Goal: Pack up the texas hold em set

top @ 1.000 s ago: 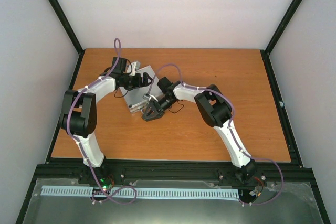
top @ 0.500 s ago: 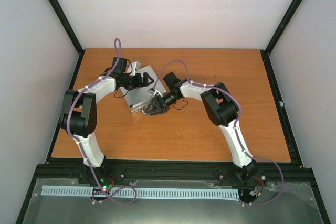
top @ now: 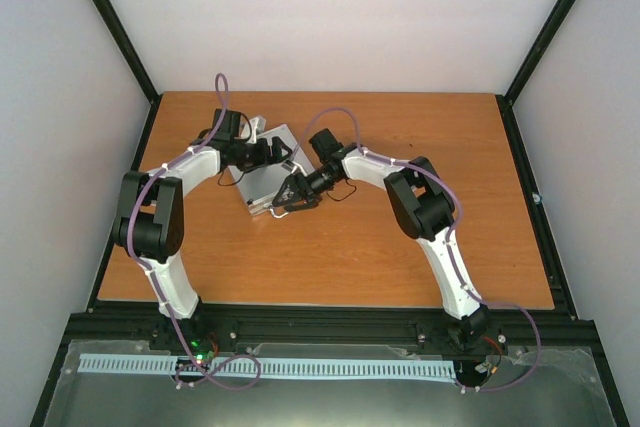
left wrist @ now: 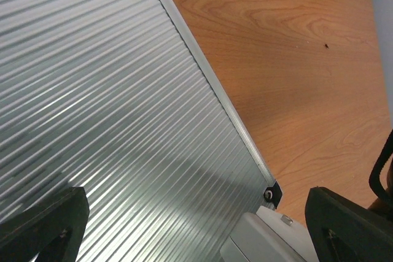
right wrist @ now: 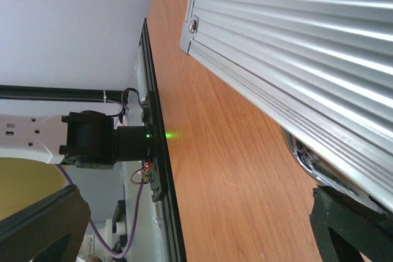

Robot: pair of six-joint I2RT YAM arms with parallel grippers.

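**Case shut, both grippers at its edges: fastening is what remains**

The silver aluminium case (top: pixel 262 169) of the hold em set lies on the tabletop (top: pixel 400 247), left of the middle and toward the far side. Only its ribbed outer shell shows in every view, so it looks closed. No cards, chips or dice lie loose around it, which suggests the contents are already inside.

The left gripper (top: pixel 280 153) hangs over the case's far right part. Its fingers are spread wide with nothing between them, and the ribbed lid and one corner sit just below. The right gripper (top: pixel 281 202) is at the case's near edge, low beside the side wall. Its jaws stand fully apart and hold nothing. A chrome fitting (right wrist: pixel 304 154) shows on that edge close to one finger; whether it is the handle or a latch I cannot tell.

The step in hand appears to be securing the closed case. The next move probably calls for the left gripper to steady the lid while the right one lines up on that fitting and presses squarely, so the light case does not slide.
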